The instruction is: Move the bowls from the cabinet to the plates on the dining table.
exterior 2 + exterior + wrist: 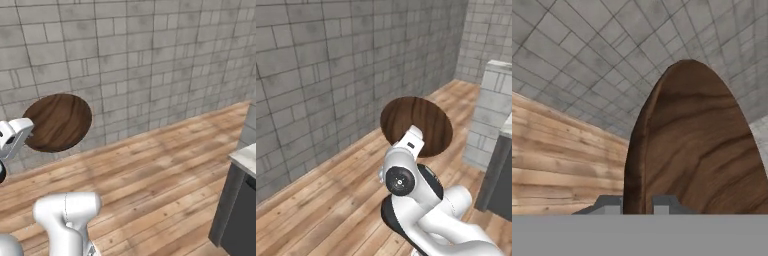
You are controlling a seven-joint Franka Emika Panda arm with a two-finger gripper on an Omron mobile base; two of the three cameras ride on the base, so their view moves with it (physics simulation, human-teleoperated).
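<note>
Wood bowl (416,125) pinched at its rim by fingers (638,204), carried mid-air w/ brick wall (316,75) behind it. Out of cabinet, so approx halfway for this one; plate drop still left, other bowl's status unknown.

The gripper (638,204) is closed on the rim of the dark brown wooden bowl (697,150), one grey fingertip (608,204) on the left of the rim and the other on the right, both touching it. The bowl stands on edge, rising from the fingertips, its wide grained face turned to the right and its thin rim facing the camera. Behind it a grey brick wall (577,55) covers the upper part, and a light wood plank floor (557,155) meets that wall on the left.
</note>
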